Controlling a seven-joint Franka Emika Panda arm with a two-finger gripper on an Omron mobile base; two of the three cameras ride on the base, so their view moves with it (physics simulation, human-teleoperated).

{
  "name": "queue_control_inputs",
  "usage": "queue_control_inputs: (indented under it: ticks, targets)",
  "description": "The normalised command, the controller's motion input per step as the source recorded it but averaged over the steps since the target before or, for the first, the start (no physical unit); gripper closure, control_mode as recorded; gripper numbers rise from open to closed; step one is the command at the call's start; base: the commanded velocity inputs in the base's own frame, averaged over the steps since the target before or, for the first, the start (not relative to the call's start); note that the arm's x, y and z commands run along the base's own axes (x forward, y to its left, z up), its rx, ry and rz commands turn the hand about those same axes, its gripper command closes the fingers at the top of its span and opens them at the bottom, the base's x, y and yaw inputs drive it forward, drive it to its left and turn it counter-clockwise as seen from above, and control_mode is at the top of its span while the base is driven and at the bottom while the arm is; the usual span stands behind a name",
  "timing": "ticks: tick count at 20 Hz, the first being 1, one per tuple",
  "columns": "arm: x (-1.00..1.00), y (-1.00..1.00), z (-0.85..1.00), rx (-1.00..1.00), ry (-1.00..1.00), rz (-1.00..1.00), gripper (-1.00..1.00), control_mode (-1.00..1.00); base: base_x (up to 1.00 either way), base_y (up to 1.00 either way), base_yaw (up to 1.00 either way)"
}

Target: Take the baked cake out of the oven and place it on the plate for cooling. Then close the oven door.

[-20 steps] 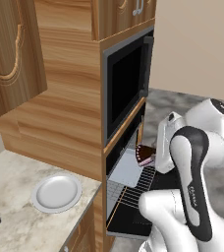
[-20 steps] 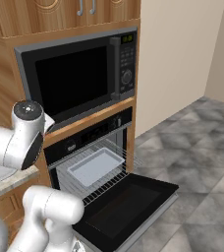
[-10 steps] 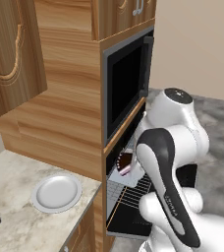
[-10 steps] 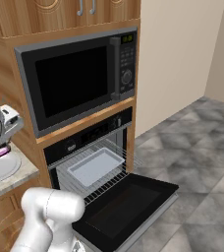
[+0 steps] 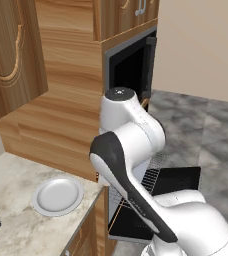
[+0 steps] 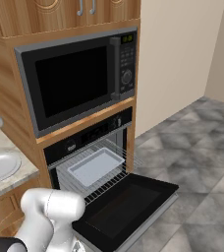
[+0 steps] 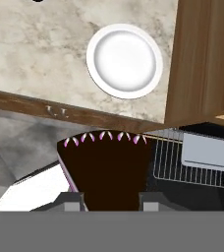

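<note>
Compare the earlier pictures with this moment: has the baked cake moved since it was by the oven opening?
Yes. The baked cake, held in the gripper, has left the oven and swung toward the counter, nearing the plate but not yet over it.

Even, bright rendered light; soft shadows, sharp.
</note>
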Motion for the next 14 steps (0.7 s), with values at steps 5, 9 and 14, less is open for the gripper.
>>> queue_control_inputs:
  ticks: [5,9,14]
  targets:
    - [0.16,0.4,-0.19,-0.1,0.03,-0.05,1.0,-1.0,0.0,0.0,0.0]
    - [0.18,0.19,-0.32,-0.04,0.0,-0.03,1.0,-1.0,0.0,0.0,0.0]
    - [0.18,0.02,-0.46,0.0,0.0,-0.01,1.0,-1.0,0.0,0.0,0.0]
